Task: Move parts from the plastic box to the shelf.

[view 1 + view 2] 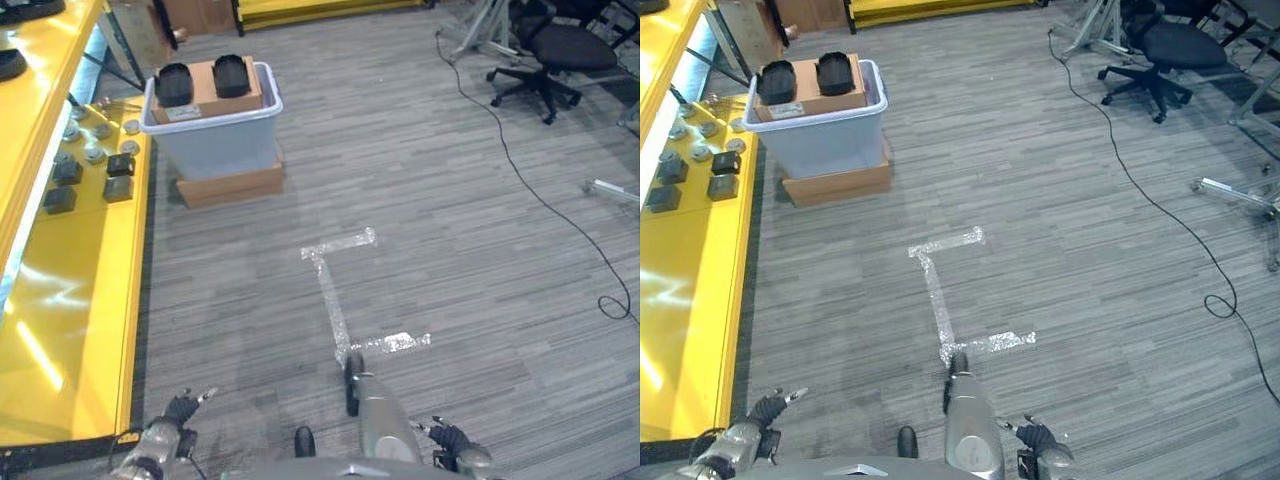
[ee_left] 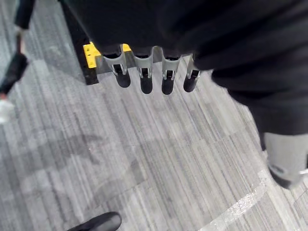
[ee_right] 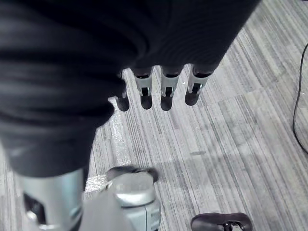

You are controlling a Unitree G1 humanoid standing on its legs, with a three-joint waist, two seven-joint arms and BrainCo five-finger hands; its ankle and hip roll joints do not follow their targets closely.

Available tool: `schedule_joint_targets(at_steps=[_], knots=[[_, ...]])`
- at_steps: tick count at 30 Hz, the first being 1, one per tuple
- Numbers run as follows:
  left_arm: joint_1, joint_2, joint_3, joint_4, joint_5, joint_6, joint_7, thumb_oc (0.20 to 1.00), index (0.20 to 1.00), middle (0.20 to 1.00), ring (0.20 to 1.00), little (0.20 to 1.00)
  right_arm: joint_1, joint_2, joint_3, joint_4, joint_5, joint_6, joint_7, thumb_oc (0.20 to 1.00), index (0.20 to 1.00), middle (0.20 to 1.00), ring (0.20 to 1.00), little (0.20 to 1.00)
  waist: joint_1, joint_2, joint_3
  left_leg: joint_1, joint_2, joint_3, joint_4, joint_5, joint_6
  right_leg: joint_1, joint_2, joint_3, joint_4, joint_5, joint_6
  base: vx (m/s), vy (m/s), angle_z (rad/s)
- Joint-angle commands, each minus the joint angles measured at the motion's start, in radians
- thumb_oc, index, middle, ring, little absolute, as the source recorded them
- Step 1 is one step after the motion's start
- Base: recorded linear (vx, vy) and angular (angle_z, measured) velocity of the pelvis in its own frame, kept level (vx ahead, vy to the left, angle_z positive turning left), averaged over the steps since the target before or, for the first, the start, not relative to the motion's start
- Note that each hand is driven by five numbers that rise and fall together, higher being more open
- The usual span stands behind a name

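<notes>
Plastic box (image 1: pixel 215 135): pale blue, on a flat cardboard carton (image 1: pixel 232 186), beside the yellow shelf (image 1: pixel 70 300); two black parts (image 1: pixel 175 84) lie on cardboard inside it. Shelf: several dark and round parts (image 1: pixel 118 188) already laid out. Left hand (image 2: pixel 144 72) and right hand (image 3: pixel 166 84): low, over grey floor, fingers straight, empty per wrist views. Head views add floor tape (image 1: pixel 335 300) and an office chair (image 1: pixel 545 55).

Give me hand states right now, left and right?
Left hand: open, fingers straight, holding nothing.
Right hand: open, fingers straight, holding nothing.
</notes>
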Motion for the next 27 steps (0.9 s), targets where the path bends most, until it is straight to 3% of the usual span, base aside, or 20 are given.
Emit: schedule_joint_targets(at_steps=[1, 4, 5, 6, 7, 8, 10, 11, 12, 13, 14, 15, 16, 18, 20, 21, 23, 25, 27], knots=[[0.016, 0.020, 0.003, -0.017, 0.019, -0.026, 0.009, 1.000, 1.000, 1.000, 1.000, 1.000, -0.014, -0.056, -0.017, 0.048, 0.008, -0.004, -0.007, 1.000, 1.000, 1.000, 1.000, 1.000, -0.005, -0.004, -0.008, 0.005, 0.063, -0.045, 0.063, -0.042, -0.063, 0.157, 0.013, 0.037, -0.117, 0.180, 0.050, 0.48, -0.131, 0.89], [0.027, 0.006, 0.006, -0.009, 0.027, -0.025, 0.006, 1.000, 1.000, 1.000, 1.000, 1.000, 0.009, -0.058, -0.015, 0.073, -0.004, 0.003, 0.002, 1.000, 1.000, 1.000, 1.000, 1.000, -0.010, -0.002, -0.034, 0.028, 0.078, -0.064, 0.146, -0.039, -0.090, 0.197, 0.009, 0.013, -0.106, 0.181, 0.023, 0.47, -0.199, 0.83], [0.034, -0.013, 0.008, -0.004, 0.020, -0.022, 0.011, 1.000, 1.000, 1.000, 1.000, 1.000, 0.018, -0.064, -0.011, 0.096, -0.015, 0.009, 0.009, 1.000, 1.000, 1.000, 1.000, 1.000, -0.005, 0.011, -0.046, -0.005, 0.089, -0.066, 0.290, 0.051, -0.135, 0.257, 0.021, 0.004, -0.114, 0.163, -0.007, 0.50, -0.276, 0.26], [0.040, -0.019, 0.011, -0.001, 0.018, -0.021, 0.010, 1.000, 1.000, 1.000, 1.000, 1.000, 0.018, -0.070, -0.010, 0.093, -0.015, 0.012, 0.011, 1.000, 1.000, 1.000, 1.000, 1.000, 0.004, 0.001, -0.047, -0.055, 0.068, -0.084, 0.427, 0.105, -0.155, 0.280, 0.009, -0.001, -0.116, 0.158, -0.019, 0.55, -0.329, 0.16], [0.042, -0.028, 0.007, 0.009, 0.023, -0.018, 0.011, 1.000, 1.000, 1.000, 1.000, 1.000, 0.006, -0.084, -0.007, 0.079, -0.007, 0.012, 0.015, 1.000, 1.000, 1.000, 1.000, 1.000, 0.023, -0.019, -0.032, -0.128, 0.045, -0.068, 0.564, 0.144, -0.183, 0.337, -0.004, 0.006, -0.126, 0.137, -0.036, 0.40, -0.269, 0.33], [0.042, -0.030, 0.010, 0.014, 0.023, -0.016, 0.018, 1.000, 1.000, 1.000, 1.000, 1.000, -0.001, -0.090, 0.000, 0.075, -0.013, 0.012, 0.014, 1.000, 1.000, 1.000, 1.000, 1.000, 0.030, -0.027, -0.026, -0.152, 0.058, -0.035, 0.594, 0.142, -0.183, 0.359, -0.007, 0.008, -0.132, 0.125, -0.044, 0.40, -0.269, 0.20], [0.046, -0.037, 0.014, 0.020, 0.013, -0.009, 0.026, 1.000, 1.000, 1.000, 1.000, 1.000, -0.015, -0.108, 0.009, 0.076, -0.032, 0.016, 0.001, 1.000, 1.000, 1.000, 1.000, 1.000, 0.059, -0.041, -0.017, -0.231, 0.105, 0.044, 0.517, 0.118, -0.166, 0.413, -0.027, -0.012, -0.155, 0.098, -0.044, 0.38, -0.175, -0.23], [0.052, -0.042, 0.005, 0.031, 0.024, -0.007, 0.027, 1.000, 1.000, 1.000, 1.000, 1.000, -0.021, -0.122, 0.002, 0.073, -0.023, 0.015, -0.008, 1.000, 1.000, 1.000, 1.000, 1.000, 0.076, -0.044, -0.022, -0.270, 0.125, 0.077, 0.361, 0.077, -0.143, 0.447, -0.030, -0.025, -0.178, 0.077, -0.034, 0.33, -0.084, -0.20], [0.053, -0.042, 0.005, 0.032, 0.024, -0.007, 0.027, 1.000, 1.000, 1.000, 1.000, 1.000, -0.021, -0.122, 0.002, 0.073, -0.023, 0.015, -0.008, 1.000, 1.000, 1.000, 1.000, 1.000, 0.077, -0.044, -0.018, -0.262, 0.125, 0.078, 0.356, 0.076, -0.143, 0.453, -0.031, -0.024, -0.179, 0.075, -0.033, 0.38, -0.027, 0.07], [0.059, -0.048, -0.005, 0.043, 0.044, -0.007, 0.029, 1.000, 1.000, 1.000, 1.000, 1.000, -0.027, -0.135, -0.001, 0.069, -0.023, 0.012, -0.014, 1.000, 1.000, 1.000, 1.000, 1.000, 0.085, -0.030, -0.019, -0.276, 0.135, 0.078, 0.201, 0.107, -0.138, 0.473, -0.019, -0.026, -0.196, 0.069, -0.022, 0.29, 0.030, 0.11], [0.064, -0.051, -0.013, 0.046, 0.051, -0.005, 0.031, 1.000, 1.000, 1.000, 1.000, 1.000, -0.036, -0.143, 0.005, 0.063, -0.028, 0.008, -0.017, 1.000, 1.000, 1.000, 1.000, 1.000, 0.102, -0.017, -0.022, -0.309, 0.134, 0.052, 0.120, 0.149, -0.136, 0.492, -0.008, -0.025, -0.207, 0.065, -0.018, 0.30, 0.028, 0.08], [0.064, -0.051, -0.013, 0.046, 0.051, -0.005, 0.031, 1.000, 1.000, 1.000, 1.000, 1.000, -0.035, -0.143, 0.004, 0.063, -0.028, 0.008, -0.017, 1.000, 1.000, 1.000, 1.000, 1.000, 0.102, -0.018, -0.017, -0.295, 0.132, 0.052, 0.107, 0.153, -0.136, 0.502, -0.009, -0.026, -0.210, 0.063, -0.018, 0.40, 0.032, -0.01], [0.071, -0.054, -0.013, 0.053, 0.043, -0.005, 0.043, 1.000, 1.000, 1.000, 1.000, 1.000, -0.052, -0.153, 0.015, 0.053, -0.033, -0.002, -0.024, 1.000, 1.000, 1.000, 1.000, 1.000, 0.128, -0.005, -0.022, -0.343, 0.127, 0.005, -0.004, 0.203, -0.149, 0.531, 0.008, -0.009, -0.228, 0.044, -0.017, 0.38, 0.044, -0.21], [0.078, -0.055, -0.001, 0.066, 0.034, 0.002, 0.046, 1.000, 1.000, 1.000, 1.000, 1.000, -0.064, -0.156, 0.017, 0.053, -0.039, 0.000, -0.026, 1.000, 1.000, 1.000, 1.000, 1.000, 0.138, -0.004, -0.024, -0.354, 0.141, 0.018, 0.002, 0.229, -0.164, 0.574, 0.005, 0.001, -0.238, 0.018, -0.011, 0.48, 0.117, -0.69], [0.101, -0.056, 0.018, 0.092, 0.036, 0.009, 0.049, 1.000, 1.000, 1.000, 1.000, 1.000, -0.066, -0.141, -0.003, 0.061, -0.021, 0.001, -0.032, 1.000, 1.000, 1.000, 1.000, 1.000, 0.155, -0.008, -0.048, -0.339, 0.133, 0.032, 0.079, 0.207, -0.134, 0.618, -0.015, 0.013, -0.202, -0.038, -0.001, 0.55, 0.243, -0.90], [0.112, -0.056, 0.027, 0.110, 0.043, 0.016, 0.043, 1.000, 1.000, 1.000, 1.000, 1.000, -0.049, -0.116, -0.041, 0.065, 0.020, 0.001, -0.036, 1.000, 1.000, 1.000, 1.000, 1.000, 0.158, -0.024, -0.068, -0.321, 0.116, 0.053, 0.116, 0.162, -0.102, 0.601, -0.049, 0.021, -0.068, -0.056, 0.019, 0.52, 0.338, -0.39], [0.094, -0.032, 0.037, 0.097, 0.030, 0.019, 0.057, 1.000, 1.000, 1.000, 1.000, 1.000, -0.061, -0.083, -0.006, 0.039, 0.016, -0.001, -0.025, 1.000, 1.000, 1.000, 1.000, 1.000, 0.139, -0.003, -0.031, -0.266, 0.112, 0.056, 0.145, 0.114, -0.064, 0.431, -0.052, 0.077, 0.236, 0.031, 0.040, 0.38, 0.295, -0.19], [0.084, -0.026, 0.036, 0.091, 0.026, 0.017, 0.060, 1.000, 1.000, 1.000, 1.000, 1.000, -0.064, -0.081, 0.006, 0.038, -0.001, 0.002, -0.029, 1.000, 1.000, 1.000, 1.000, 1.000, 0.137, 0.000, -0.026, -0.247, 0.112, 0.049, 0.137, 0.107, -0.065, 0.408, -0.060, 0.063, 0.216, 0.022, 0.034, 0.15, 0.049, 0.00], [0.062, -0.015, 0.030, 0.076, 0.025, 0.009, 0.071, 1.000, 1.000, 1.000, 1.000, 1.000, -0.064, -0.080, 0.005, 0.041, -0.009, 0.007, -0.033, 1.000, 1.000, 1.000, 1.000, 1.000, 0.135, 0.003, -0.034, -0.215, 0.120, 0.040, 0.098, 0.102, -0.075, 0.404, -0.094, 0.017, 0.084, 0.028, 0.029, 0.25, -0.073, 0.46]])
